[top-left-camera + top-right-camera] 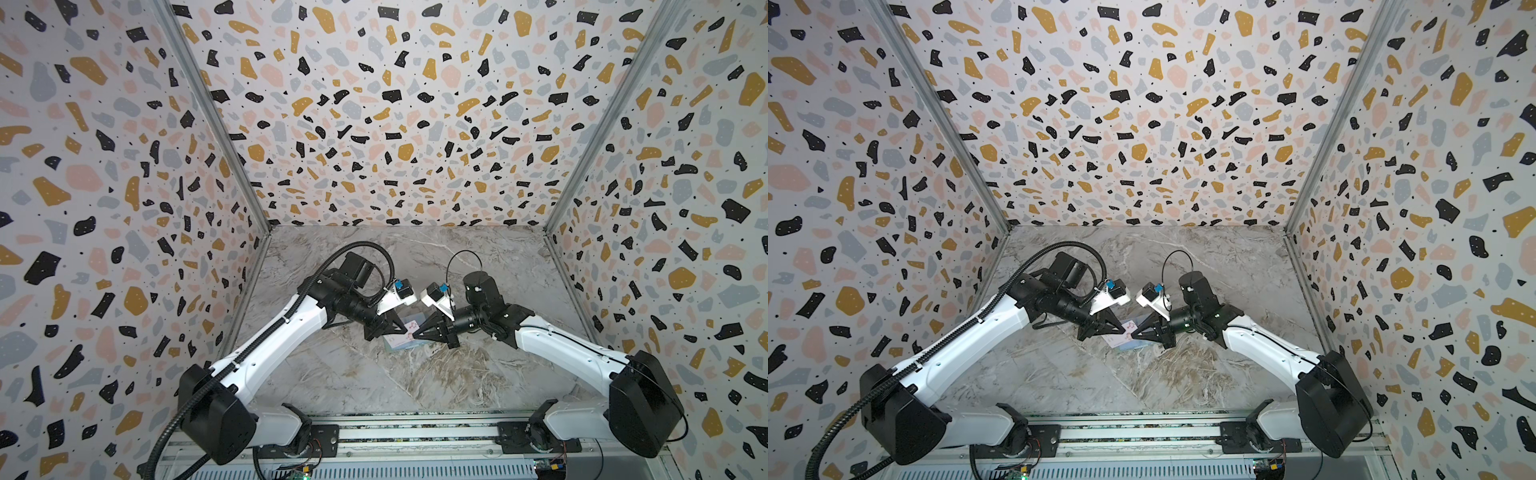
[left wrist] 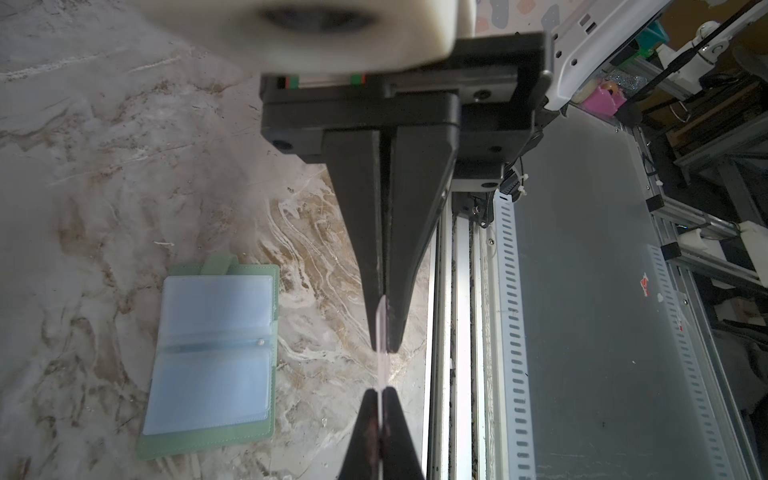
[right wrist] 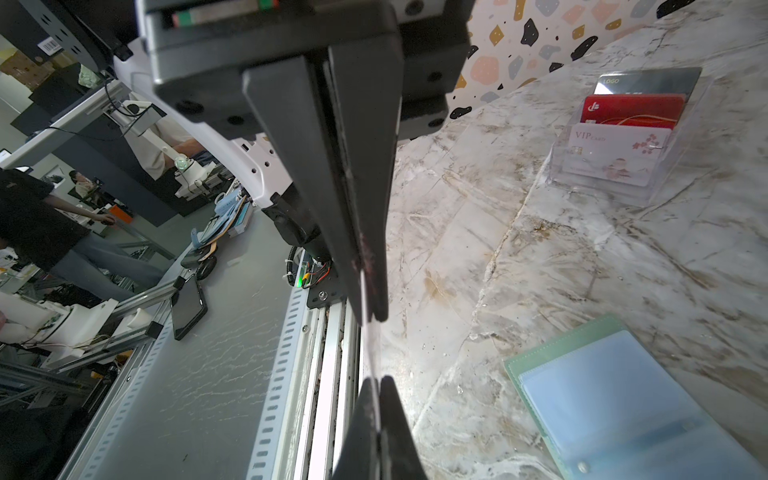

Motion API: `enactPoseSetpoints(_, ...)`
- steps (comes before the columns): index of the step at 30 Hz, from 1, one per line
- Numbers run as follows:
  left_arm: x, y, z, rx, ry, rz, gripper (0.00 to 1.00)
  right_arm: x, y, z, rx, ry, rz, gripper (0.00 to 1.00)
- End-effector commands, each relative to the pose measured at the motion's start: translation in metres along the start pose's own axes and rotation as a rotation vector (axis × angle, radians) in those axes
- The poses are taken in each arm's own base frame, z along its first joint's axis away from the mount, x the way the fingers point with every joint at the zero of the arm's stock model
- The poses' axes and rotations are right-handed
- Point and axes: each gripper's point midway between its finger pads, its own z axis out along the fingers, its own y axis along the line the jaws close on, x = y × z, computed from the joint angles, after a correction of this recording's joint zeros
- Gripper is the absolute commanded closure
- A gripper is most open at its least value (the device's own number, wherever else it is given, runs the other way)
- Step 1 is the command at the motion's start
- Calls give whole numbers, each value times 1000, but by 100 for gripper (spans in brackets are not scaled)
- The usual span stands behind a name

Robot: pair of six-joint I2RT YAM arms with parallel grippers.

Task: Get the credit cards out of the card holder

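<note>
You are looking at the white-pink card [image 1: 411,323], printed with small red flowers, held above the table with its face turned upward in both top views. It is showing only as a thin edge in the wrist views, being pinched at opposite ends by the left gripper [image 2: 384,345] and the right gripper [image 3: 372,311]. The card holder [image 2: 212,357], a pale mint-green booklet, is lying open and flat on the marble table just beneath the card, its clear bluish sleeves facing up.

Three walls [image 1: 374,104] covered in tan, pink, grey and black flecks enclosed a marble-look table [image 1: 374,382]. A metal rail [image 1: 415,432] ran along the table's front edge, under soft, even light.
</note>
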Motion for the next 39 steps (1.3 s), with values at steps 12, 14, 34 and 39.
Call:
enactPoseSetpoints(12,-3,16,-4,-126,-49,-53,100,-25,-20,-19,202,-64,-59,43)
enactPoseSetpoints(14,-5,20,-5,-149,-57,-60,100,-26,-25,-27,257,-75,-59,36)
enactPoseSetpoints(34,17,78,-38,-395,14,-116,100,-24,-96,-165,1035,-289,1,1)
enactPoseSetpoints(39,28,95,-58,-493,76,-128,100,-8,-117,-181,1173,-234,77,1)
